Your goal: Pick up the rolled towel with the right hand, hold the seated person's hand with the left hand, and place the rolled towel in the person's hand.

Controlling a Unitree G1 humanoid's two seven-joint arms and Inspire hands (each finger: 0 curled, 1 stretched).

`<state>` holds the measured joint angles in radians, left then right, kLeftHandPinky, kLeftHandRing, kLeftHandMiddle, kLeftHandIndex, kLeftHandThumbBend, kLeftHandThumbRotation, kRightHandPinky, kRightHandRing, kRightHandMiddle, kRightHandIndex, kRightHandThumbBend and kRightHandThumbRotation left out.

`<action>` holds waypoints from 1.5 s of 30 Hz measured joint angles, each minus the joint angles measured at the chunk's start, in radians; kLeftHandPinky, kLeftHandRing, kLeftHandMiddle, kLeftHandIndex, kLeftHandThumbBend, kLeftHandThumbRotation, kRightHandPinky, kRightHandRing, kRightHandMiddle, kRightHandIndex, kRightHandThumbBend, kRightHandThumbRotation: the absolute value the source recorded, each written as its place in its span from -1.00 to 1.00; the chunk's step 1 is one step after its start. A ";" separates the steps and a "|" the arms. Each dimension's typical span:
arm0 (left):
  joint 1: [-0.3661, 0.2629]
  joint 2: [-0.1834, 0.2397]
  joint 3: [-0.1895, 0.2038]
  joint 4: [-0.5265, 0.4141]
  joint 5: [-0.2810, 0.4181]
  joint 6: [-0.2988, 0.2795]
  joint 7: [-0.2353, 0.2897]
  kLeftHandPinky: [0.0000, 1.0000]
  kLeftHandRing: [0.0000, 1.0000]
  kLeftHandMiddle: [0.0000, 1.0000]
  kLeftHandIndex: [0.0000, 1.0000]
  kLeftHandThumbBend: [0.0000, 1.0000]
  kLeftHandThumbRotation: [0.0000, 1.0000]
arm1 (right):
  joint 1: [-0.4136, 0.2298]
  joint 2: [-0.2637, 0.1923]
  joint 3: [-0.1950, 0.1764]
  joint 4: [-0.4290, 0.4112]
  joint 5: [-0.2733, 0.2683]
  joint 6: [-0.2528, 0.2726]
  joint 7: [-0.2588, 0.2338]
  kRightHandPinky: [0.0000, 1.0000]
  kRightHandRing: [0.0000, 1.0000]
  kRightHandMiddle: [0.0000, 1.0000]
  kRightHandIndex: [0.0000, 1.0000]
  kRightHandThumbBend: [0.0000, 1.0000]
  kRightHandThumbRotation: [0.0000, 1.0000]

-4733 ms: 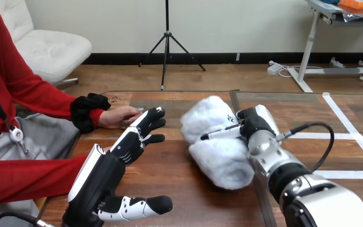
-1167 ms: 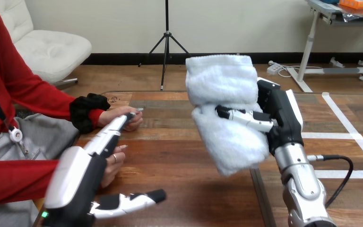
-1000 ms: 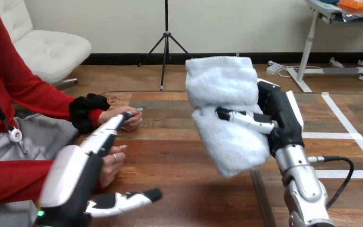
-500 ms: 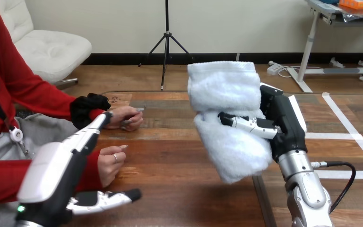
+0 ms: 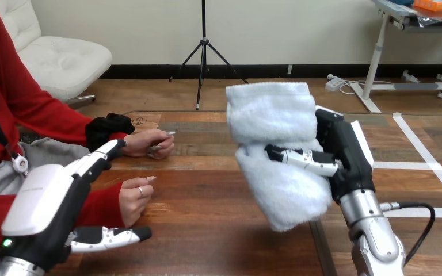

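The rolled towel [image 5: 276, 150] is gripped aloft at 3 o'clock by the right hand [image 5: 340, 150], while the person's farther hand [image 5: 150, 143] is left unheld by the left hand [image 5: 54, 201], drawn back toward 8 o'clock with fingers straight.

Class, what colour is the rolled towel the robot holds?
The rolled towel is white, clearest in head view.
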<state>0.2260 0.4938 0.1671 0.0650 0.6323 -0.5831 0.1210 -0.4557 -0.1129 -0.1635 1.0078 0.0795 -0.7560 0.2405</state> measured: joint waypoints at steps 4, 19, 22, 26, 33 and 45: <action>-0.001 0.020 0.000 0.000 -0.007 0.011 -0.013 0.35 0.57 0.67 0.78 1.00 -0.18 | 0.016 0.000 0.000 -0.013 0.001 -0.001 0.014 -0.22 -0.18 -0.11 -0.17 0.51 -1.00; -0.001 0.085 0.000 0.013 -0.038 0.035 -0.067 0.39 0.59 0.69 0.77 1.00 -0.13 | 0.065 0.001 0.000 -0.045 0.007 -0.020 0.058 -0.21 -0.16 -0.09 -0.16 0.49 -1.00; -0.003 0.100 0.000 0.025 -0.038 0.035 -0.070 0.39 0.59 0.69 0.77 1.00 -0.13 | 0.074 0.001 0.001 -0.056 0.017 -0.024 0.070 -0.21 -0.16 -0.09 -0.16 0.48 -1.00; -0.005 0.117 0.000 0.041 -0.038 0.035 -0.075 0.39 0.59 0.70 0.77 1.00 -0.12 | 0.081 0.001 0.001 -0.068 0.034 -0.028 0.086 -0.20 -0.16 -0.09 -0.16 0.48 -1.00; -0.013 0.143 -0.001 0.061 -0.038 0.055 -0.108 0.41 0.61 0.72 0.78 1.00 -0.13 | 0.096 0.003 0.001 -0.100 0.063 -0.030 0.117 -0.22 -0.17 -0.09 -0.15 0.50 -1.00; -0.046 0.181 -0.015 0.128 -0.034 0.054 -0.121 0.44 0.63 0.73 0.78 1.00 -0.11 | 0.139 0.018 0.006 -0.207 0.119 -0.020 0.168 -0.27 -0.21 -0.11 -0.15 0.52 -1.00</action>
<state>0.1800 0.6753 0.1519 0.1935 0.5985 -0.5287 0.0004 -0.3170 -0.0945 -0.1571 0.8008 0.1985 -0.7757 0.4081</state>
